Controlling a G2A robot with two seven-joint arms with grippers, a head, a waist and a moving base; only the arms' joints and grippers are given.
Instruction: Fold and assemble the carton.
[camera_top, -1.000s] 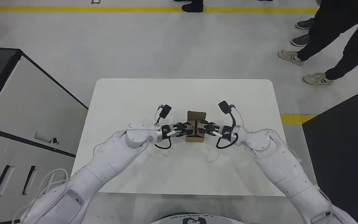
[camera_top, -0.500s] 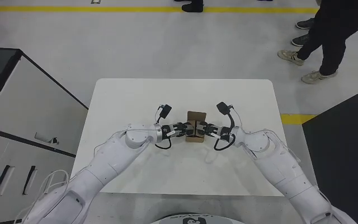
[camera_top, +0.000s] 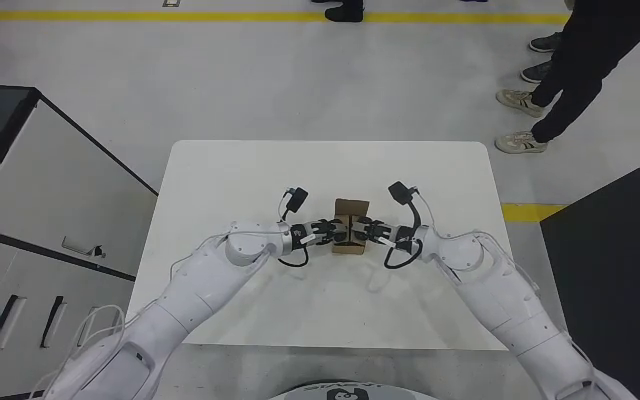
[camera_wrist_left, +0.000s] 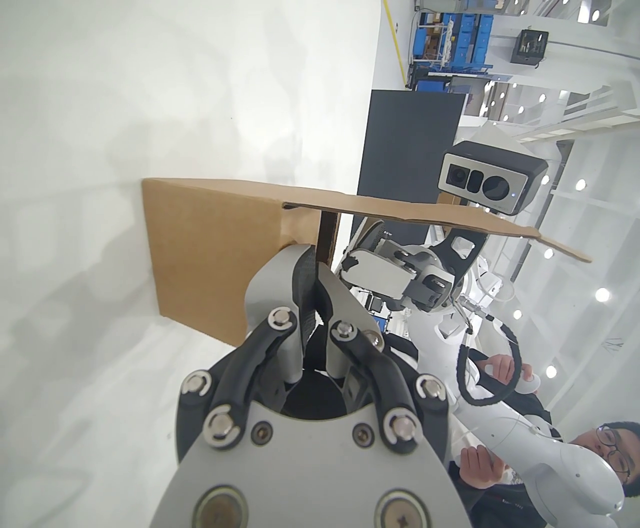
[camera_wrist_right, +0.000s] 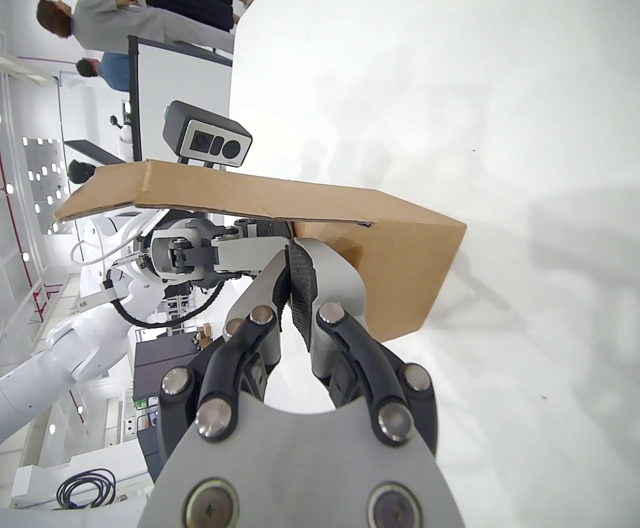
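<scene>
carton (camera_top: 350, 210): mid-table, well apart from all 4 table (camera_top: 230, 180) edges
left gripper (camera_wrist_left: 316, 260): narrow, pinching carton side edge
right gripper (camera_wrist_right: 291, 250): narrow, pinching opposite edge

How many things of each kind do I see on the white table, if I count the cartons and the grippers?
carton: 1
grippers: 2 (left gripper, right gripper)
Total: 3

The 2 arms angle inward, left gripper (camera_wrist_left: 316, 260) and right gripper (camera_wrist_right: 292, 250) facing each other, fingers pinched closed.
</scene>
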